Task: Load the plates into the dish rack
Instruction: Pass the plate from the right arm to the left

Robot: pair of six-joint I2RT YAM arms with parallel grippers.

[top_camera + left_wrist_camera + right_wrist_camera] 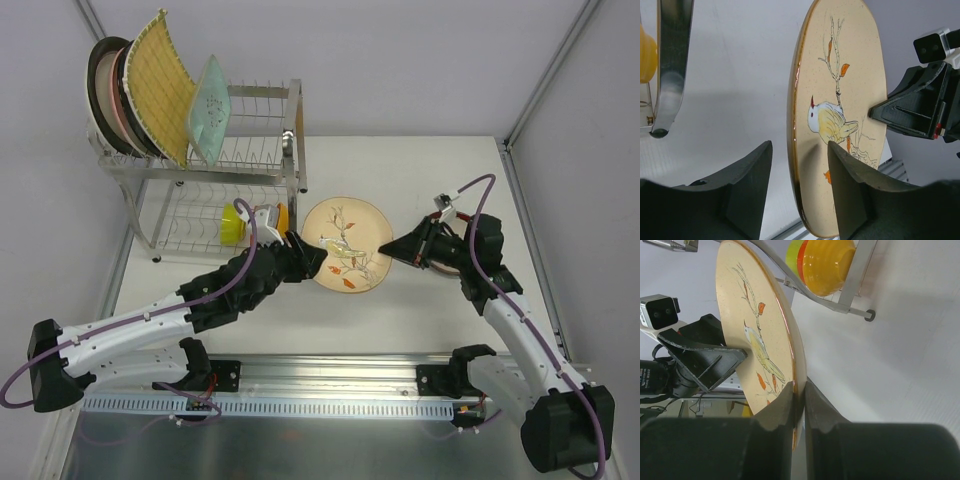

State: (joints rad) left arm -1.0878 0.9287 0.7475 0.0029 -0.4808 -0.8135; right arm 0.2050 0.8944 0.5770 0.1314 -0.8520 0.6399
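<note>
Glossy beige round plate (345,235), rim pinched by right gripper (384,248), left gripper (318,252) spread astride

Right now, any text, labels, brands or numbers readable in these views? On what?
No text can be read in any view.
Left arm: small white print on its black casing, too blurred to read.
Plate: a bird and branch picture only, no words.
Rack: no label visible.
</note>
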